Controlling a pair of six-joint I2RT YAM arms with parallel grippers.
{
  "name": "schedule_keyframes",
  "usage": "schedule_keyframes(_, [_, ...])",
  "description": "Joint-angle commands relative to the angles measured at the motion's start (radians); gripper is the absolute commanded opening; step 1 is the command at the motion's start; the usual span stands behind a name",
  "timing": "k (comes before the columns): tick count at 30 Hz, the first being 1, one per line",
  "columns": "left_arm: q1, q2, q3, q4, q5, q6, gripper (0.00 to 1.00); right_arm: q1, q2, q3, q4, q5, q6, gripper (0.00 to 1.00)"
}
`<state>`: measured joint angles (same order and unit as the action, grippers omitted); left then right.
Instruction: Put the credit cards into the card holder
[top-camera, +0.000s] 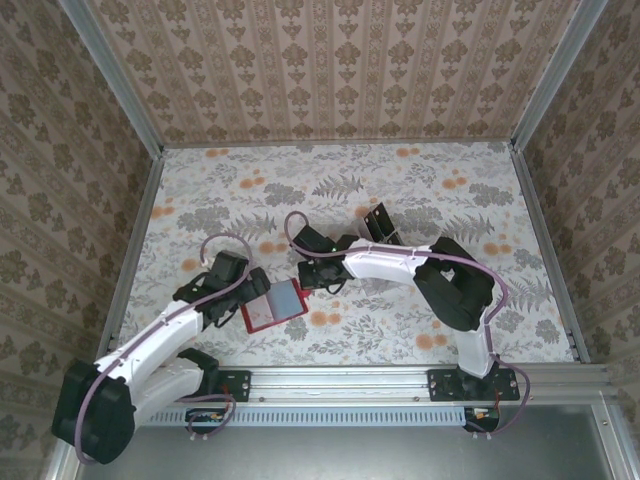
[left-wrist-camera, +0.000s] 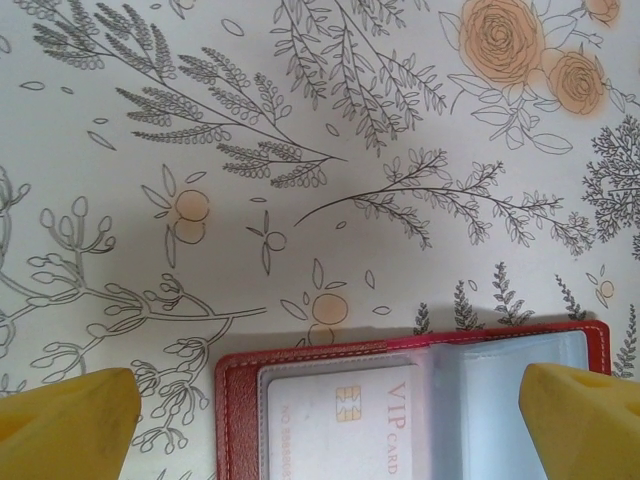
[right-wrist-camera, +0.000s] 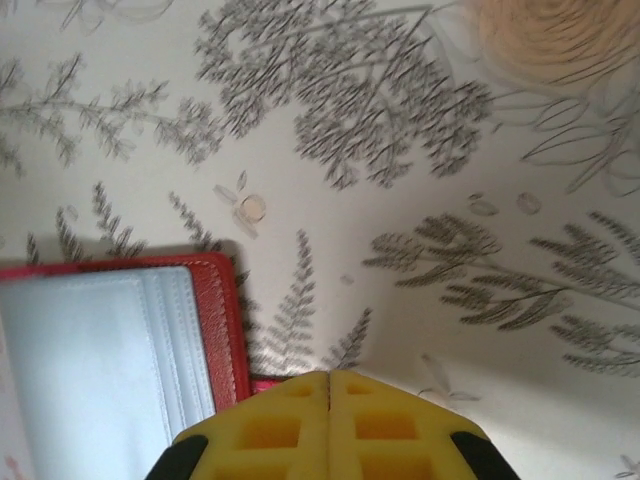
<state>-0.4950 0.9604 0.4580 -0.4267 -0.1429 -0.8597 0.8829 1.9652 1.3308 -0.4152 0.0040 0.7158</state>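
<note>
Floral cloth, cream with orange blooms and grey ferns, spread over one table (top-camera: 220, 190), boxed in on three sides by patterned wallpaper.

Two arms, white and black. Left arm (top-camera: 160, 340) stretched from its base at the near left, slanting up and to the right, wrist bent down over the left edge of the card holder. Right arm (top-camera: 400, 262) folded at the elbow near the right side, forearm reaching left and level across the middle of the table, wrist ending at the holder's far right corner.

One card holder (top-camera: 272, 308), red and leather-like, lying open and flat on the cloth between the two wrists, greyish clear pockets facing up.

Two black glossy credit cards (top-camera: 378, 222), side by side just behind the right forearm, well apart from the holder. One pale card (left-wrist-camera: 345, 440) with a chip and "VIP CARD" lettering, tucked in the holder's left pocket in the left wrist view.

Left gripper (left-wrist-camera: 325, 420) spread wide, yellow fingertips (left-wrist-camera: 70, 420) at either side of the open holder, hovering above it. Right gripper (right-wrist-camera: 330, 420) closed, yellow pads (right-wrist-camera: 280, 430) pressed flat together, a sliver of red just beside the tips; whether anything is pinched, cannot tell.
</note>
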Motion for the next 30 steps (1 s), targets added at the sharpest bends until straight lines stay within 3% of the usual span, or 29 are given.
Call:
schedule_keyframes(1, [0.003,0.018,0.039,0.033,0.021,0.032,1.00,-0.036,-0.048,-0.038,0.001,0.073,0.034,0.00])
schedule_keyframes(14, [-0.005,0.129,0.142,0.042,0.076,0.140,0.99,-0.089,-0.232,-0.297,0.111,0.212,0.219,0.00])
schedule_keyframes(20, [-0.004,0.196,0.195,0.026,0.111,0.205,1.00,-0.071,-0.255,-0.363,0.189,0.159,0.291,0.00])
schedule_keyframes(22, [-0.004,0.215,0.222,0.018,0.126,0.217,1.00,-0.066,-0.250,-0.352,0.180,0.122,0.292,0.21])
schedule_keyframes(24, [-0.003,0.228,0.247,0.009,0.137,0.223,1.00,-0.058,-0.277,-0.347,0.163,0.109,0.283,0.35])
schedule_keyframes(26, [-0.002,0.235,0.264,0.009,0.147,0.225,1.00,-0.053,-0.335,-0.348,0.138,0.113,0.270,0.41])
schedule_keyframes(30, [-0.003,0.269,0.272,0.045,0.173,0.215,1.00,-0.052,-0.416,-0.290,0.083,0.087,0.213,0.43])
